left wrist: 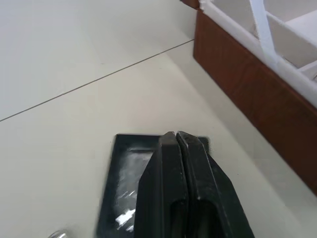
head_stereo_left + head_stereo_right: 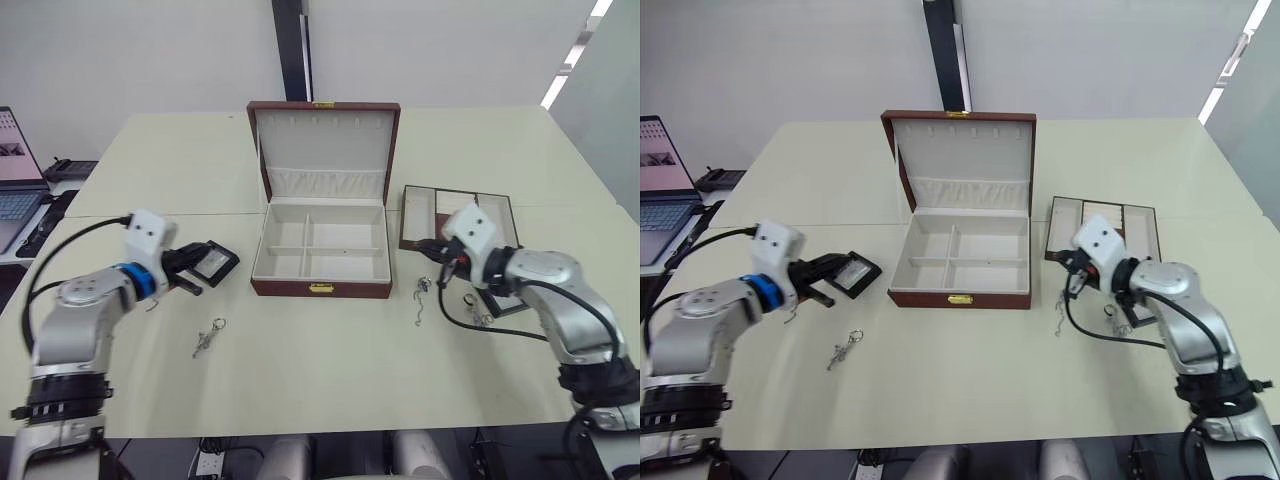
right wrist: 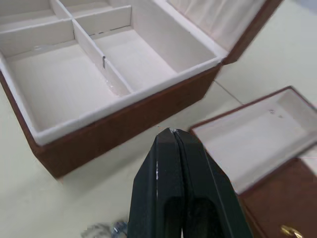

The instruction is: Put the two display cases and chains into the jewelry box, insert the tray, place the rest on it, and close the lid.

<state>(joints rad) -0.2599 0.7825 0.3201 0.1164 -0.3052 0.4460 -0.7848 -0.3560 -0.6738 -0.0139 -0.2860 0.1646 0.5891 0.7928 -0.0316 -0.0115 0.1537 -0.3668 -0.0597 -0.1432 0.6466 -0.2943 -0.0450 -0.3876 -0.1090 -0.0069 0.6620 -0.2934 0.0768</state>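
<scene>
Left eye view: jewelry box (image 2: 320,262) at table centre, lid (image 2: 323,150) standing upright behind it, cream compartments bare, so nothing of the task loaded yet by the look of it. Off to the box's left, one display case (image 2: 214,262) flat on the table, with the left gripper (image 2: 192,268) low over its near edge; from the left wrist view, fingers (image 1: 171,198) pressed together above the case, clamping nothing. Probably lined up to nudge or lift that case toward the box. Second display case hard to tell; possibly the dark piece near the right arm, not sure. Nearer the front edge, a ring-topped short chain (image 2: 208,337) lying loose, apart from the case. To the box's right, the tray (image 2: 458,215) flat on the table, a small gap from the box, waiting for its turn. In front of the tray, a thin chain (image 2: 421,297) lying loose, just beside the right gripper (image 2: 1074,272); from the right wrist view, fingers (image 3: 178,188) closed tight and empty, pointing between box and tray. Likely poised for that chain.

Pale cream table (image 2: 330,390), a seam running across behind the box. Laptop (image 2: 18,180) at the far left, a white wall and a dark vertical post (image 2: 292,50) beyond.
</scene>
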